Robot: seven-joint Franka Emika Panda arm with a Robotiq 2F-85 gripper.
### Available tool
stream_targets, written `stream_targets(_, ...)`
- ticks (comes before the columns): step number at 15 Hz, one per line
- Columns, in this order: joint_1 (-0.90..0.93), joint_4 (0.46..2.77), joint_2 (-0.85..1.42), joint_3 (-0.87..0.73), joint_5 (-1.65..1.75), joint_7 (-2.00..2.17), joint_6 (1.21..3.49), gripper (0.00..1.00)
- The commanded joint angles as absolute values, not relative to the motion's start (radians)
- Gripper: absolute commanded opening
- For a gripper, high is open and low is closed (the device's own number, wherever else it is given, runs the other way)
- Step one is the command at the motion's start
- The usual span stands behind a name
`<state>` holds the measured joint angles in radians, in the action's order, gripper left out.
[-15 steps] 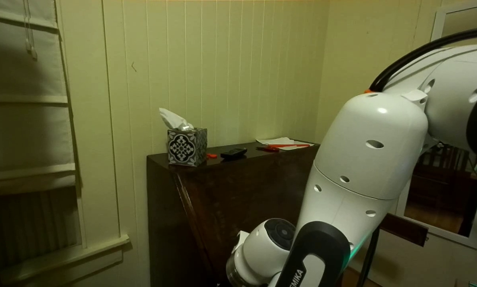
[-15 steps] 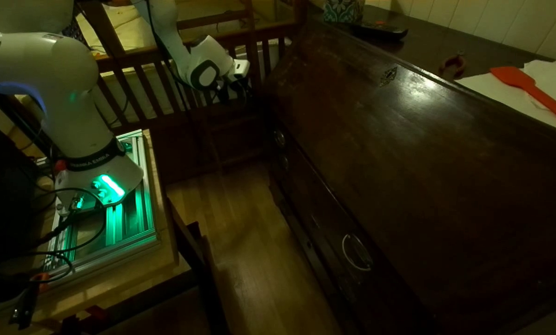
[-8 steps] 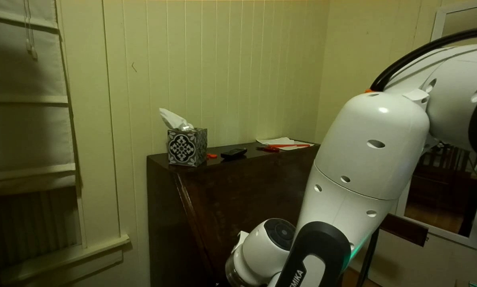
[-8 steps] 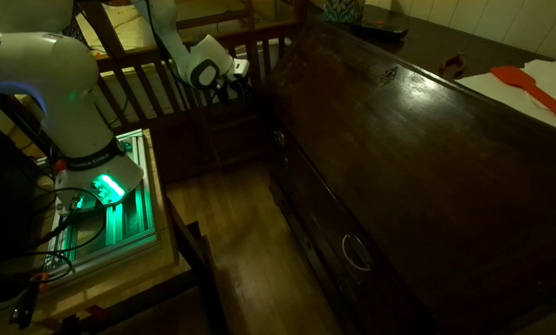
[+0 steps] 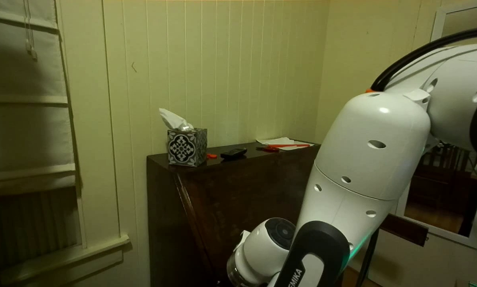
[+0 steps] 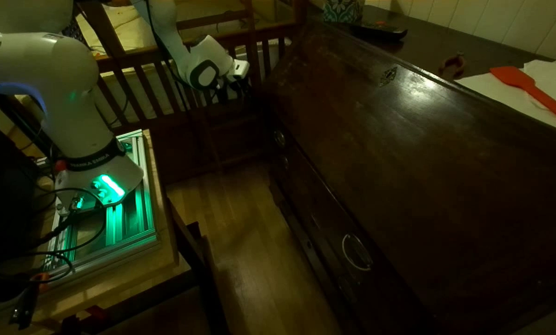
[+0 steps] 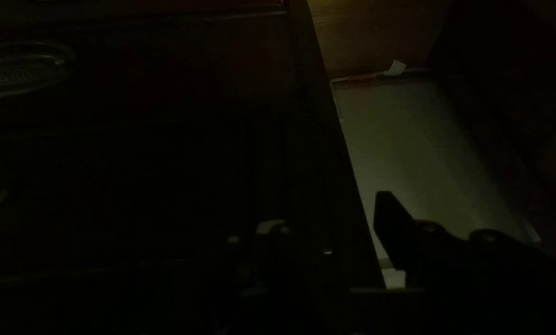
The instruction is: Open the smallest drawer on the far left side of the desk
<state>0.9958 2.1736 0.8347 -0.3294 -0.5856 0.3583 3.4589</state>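
A tall dark brown wooden slant-front desk [image 6: 399,163] fills much of both exterior views. In an exterior view, the white robot arm [image 6: 211,53] hangs near the end where a grey-and-white patterned tissue box [image 5: 186,147] stands. The wrist view shows the black gripper [image 7: 350,221], its jaws apart, with a sliver of pale background [image 7: 413,153] between them; the one at picture left melts into dark wood, so the width of the gap cannot be told. The desk's upright corner edge [image 7: 315,116] runs down behind that gap. Dark wooden drawer fronts [image 7: 166,65] lie to picture left of the jaws, one oval metal pull [image 7: 22,70] well apart from them. Which front is the smallest drawer is too dark to make out. On the desk's narrow flat surface [image 6: 482,52], a red spatula [image 6: 532,88] lies on white paper [image 6: 496,91].
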Motion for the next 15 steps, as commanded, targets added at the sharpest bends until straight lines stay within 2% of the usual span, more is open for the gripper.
stream_targets(1, 1.034, 2.196, 0.815, -0.361, -0.628, 0.373, 3.45, 0.49)
stream_targets(7, 1.066, 2.202, 0.811, -0.376, -0.675, 0.388, 3.438, 0.55)
stream_targets(8, 1.071, 2.203, 0.812, -0.38, -0.68, 0.387, 3.437, 0.6)
stream_targets(9, 1.086, 2.204, 0.818, -0.395, -0.689, 0.382, 3.436, 0.57)
stream_targets(15, 1.094, 2.19, 0.853, -0.413, -0.676, 0.371, 3.454, 0.56)
